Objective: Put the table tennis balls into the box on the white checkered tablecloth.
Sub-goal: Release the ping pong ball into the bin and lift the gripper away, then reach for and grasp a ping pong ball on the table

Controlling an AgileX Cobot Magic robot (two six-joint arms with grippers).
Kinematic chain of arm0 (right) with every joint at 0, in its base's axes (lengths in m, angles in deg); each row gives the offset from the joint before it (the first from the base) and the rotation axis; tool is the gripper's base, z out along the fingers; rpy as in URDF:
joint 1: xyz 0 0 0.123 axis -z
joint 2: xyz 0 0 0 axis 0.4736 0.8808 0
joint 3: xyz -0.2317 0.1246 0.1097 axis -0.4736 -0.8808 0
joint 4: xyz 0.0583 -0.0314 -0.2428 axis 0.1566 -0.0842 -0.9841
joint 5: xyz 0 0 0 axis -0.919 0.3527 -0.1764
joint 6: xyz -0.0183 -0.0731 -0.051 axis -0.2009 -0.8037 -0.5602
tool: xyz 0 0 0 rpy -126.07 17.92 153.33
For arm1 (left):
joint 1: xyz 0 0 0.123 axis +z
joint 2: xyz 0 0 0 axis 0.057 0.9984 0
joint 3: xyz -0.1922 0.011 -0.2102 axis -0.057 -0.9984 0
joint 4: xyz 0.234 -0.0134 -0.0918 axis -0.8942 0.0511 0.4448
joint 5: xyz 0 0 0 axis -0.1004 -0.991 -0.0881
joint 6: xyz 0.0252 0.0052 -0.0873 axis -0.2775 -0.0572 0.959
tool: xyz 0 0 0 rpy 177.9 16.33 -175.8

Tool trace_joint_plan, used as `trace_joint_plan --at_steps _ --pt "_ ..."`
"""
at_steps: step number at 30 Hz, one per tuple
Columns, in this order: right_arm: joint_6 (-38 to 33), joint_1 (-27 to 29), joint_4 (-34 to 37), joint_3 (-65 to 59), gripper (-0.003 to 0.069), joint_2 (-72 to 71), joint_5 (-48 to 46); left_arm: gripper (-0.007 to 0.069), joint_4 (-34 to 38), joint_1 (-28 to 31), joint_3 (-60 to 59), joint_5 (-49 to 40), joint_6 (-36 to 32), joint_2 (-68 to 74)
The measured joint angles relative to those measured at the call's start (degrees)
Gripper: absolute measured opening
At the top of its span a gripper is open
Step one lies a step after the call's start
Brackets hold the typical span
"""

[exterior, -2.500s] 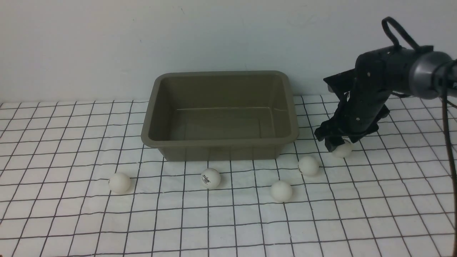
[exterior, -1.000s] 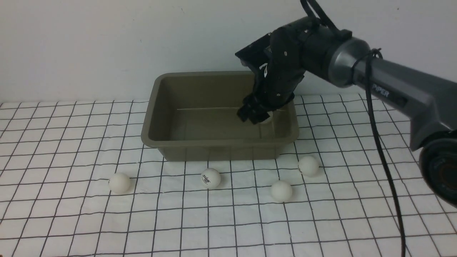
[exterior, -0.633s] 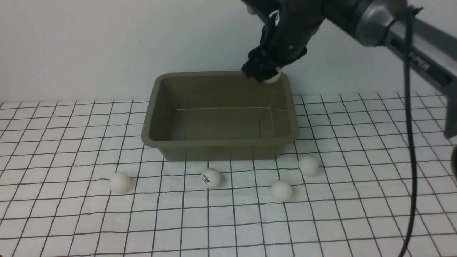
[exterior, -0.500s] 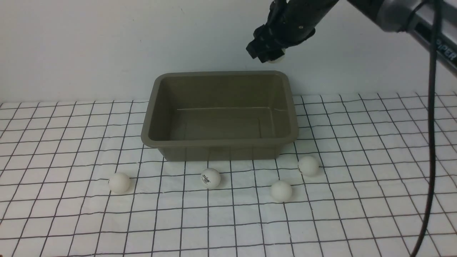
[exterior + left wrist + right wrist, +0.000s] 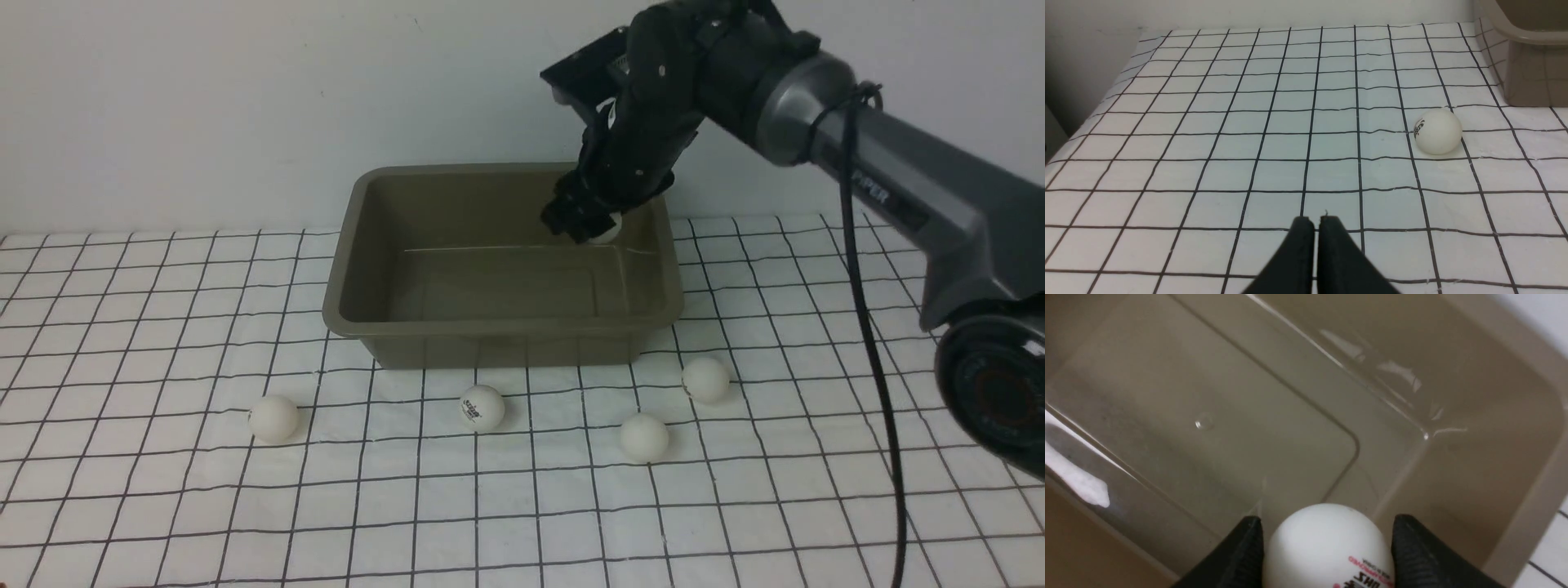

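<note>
The right gripper (image 5: pixel 589 229) is holding one ball (image 5: pixel 1327 543) between its two fingers, over the inside of the box (image 5: pixel 490 328), toward 2 o'clock of the box floor. The jaws are standing fairly wide, closed on the ball's sides. The box floor is showing bare, so no ball is lying inside it yet; this one looks to be the first, and it is waiting only for release.

Four balls are sitting on the cloth (image 5: pixel 163 506) on the 6 o'clock side of the box, fanning from 7 o'clock (image 5: pixel 273 419) through 6 (image 5: pixel 482 407) and 5 (image 5: pixel 643 437) to 4 (image 5: pixel 705 379). All four are waiting to be fetched.

The left gripper (image 5: pixel 1316 222) is showing only in its wrist view, pinched shut and empty, low over the cloth.

In the front view, the fingers are covering most of the held ball. Its printed logo is running off the frame edge. How high it is hanging above the floor is hard to judge.
</note>
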Motion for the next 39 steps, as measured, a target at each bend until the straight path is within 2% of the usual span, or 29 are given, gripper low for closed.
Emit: trace_joint_plan --at_steps 11,19,25,29,35,39 --pt "-0.2 0.0 0.0 -0.1 0.0379 1.0 0.1 -0.0001 0.0 0.0 0.0 0.0 0.0 0.0" --pt "-1.3 0.0 0.0 -0.2 0.0464 1.2 0.4 -0.0001 0.0 0.0 0.0 0.0 0.0 0.0" --pt "-1.3 0.0 0.0 -0.2 0.0479 1.1 -1.2 -0.0001 0.0 0.0 0.0 0.0 0.0 0.0" --pt "-1.3 0.5 0.0 -0.3 0.048 -2.0 -5.3 -0.0001 0.0 0.0 0.0 0.0 0.0 0.0" --pt "-0.5 4.3 0.1 -0.5 0.048 -11.3 -5.8 -0.0001 0.0 0.0 0.0 0.0 0.0 0.0" --pt "-0.2 6.4 -0.1 -4.8 0.048 -16.8 -5.8 -0.0001 0.0 0.0 0.0 0.0 0.0 0.0"
